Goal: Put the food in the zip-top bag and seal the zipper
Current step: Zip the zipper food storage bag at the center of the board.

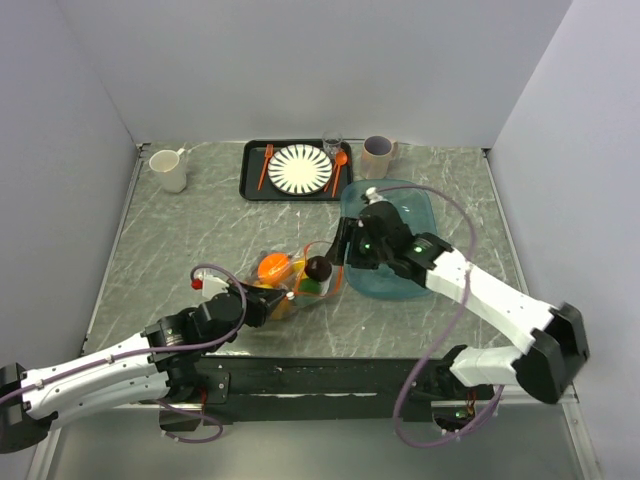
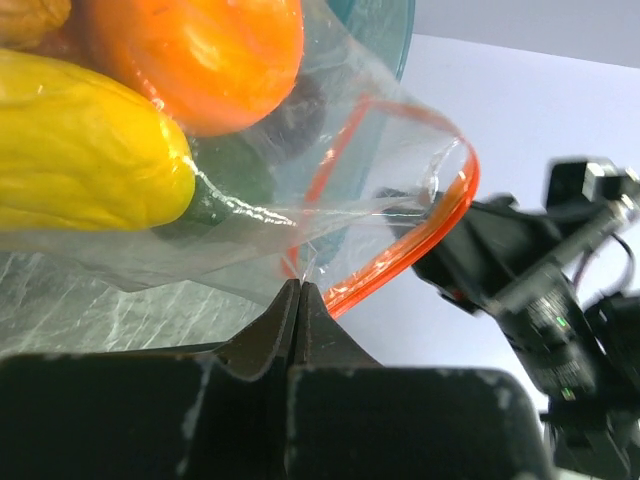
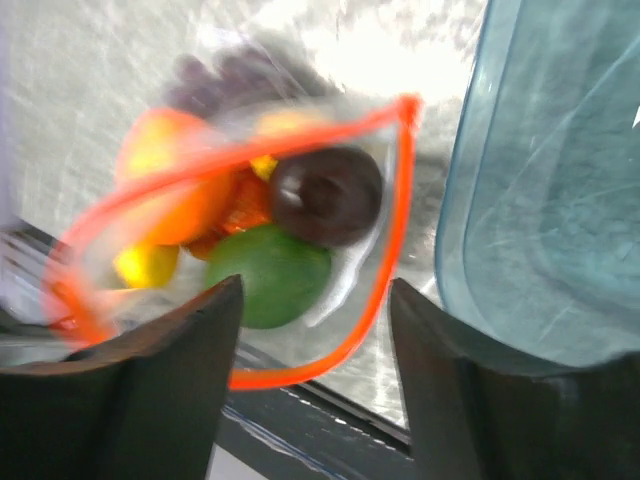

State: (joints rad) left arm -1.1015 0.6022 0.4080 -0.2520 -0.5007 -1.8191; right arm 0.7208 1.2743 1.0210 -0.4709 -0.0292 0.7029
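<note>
Bag mouth held open for loading; the left gripper (image 2: 300,300) is pressed fully closed on a fold of clear film of the zip-top bag (image 2: 250,240), just below the zipper (image 2: 445,215), with only plastic between its fingers; this pinch is judged to lift the near lip so that the mouth gapes toward the other arm. The right gripper (image 3: 315,295) hangs over that mouth, fingers spread wide and nothing between them; a position suited to dropping food in, not to sealing.

The bag lies on the table (image 1: 200,230) between the two grippers, just beside the near-left edge of the teal tub (image 3: 540,200); the zipper forms an open loop and is unsealed.

Left wrist view alone proves the grip: fingers meeting on the film, and the orange (image 2: 200,50) and a yellow piece (image 2: 80,165) resting deep in the bag behind the plastic; the top view shows only dark fingers at the bag's near end.

Right wrist view, though blurred, looks down through the zipper loop; a dark purple piece (image 3: 328,195) and a green piece (image 3: 268,272) sit inside that loop near the mouth; the top view shows this too.

Top view gives the layout; part of the tub is hidden under the right arm, so food remaining there cannot be ruled out; loading is judged nearly complete, sealing not begun.
</note>
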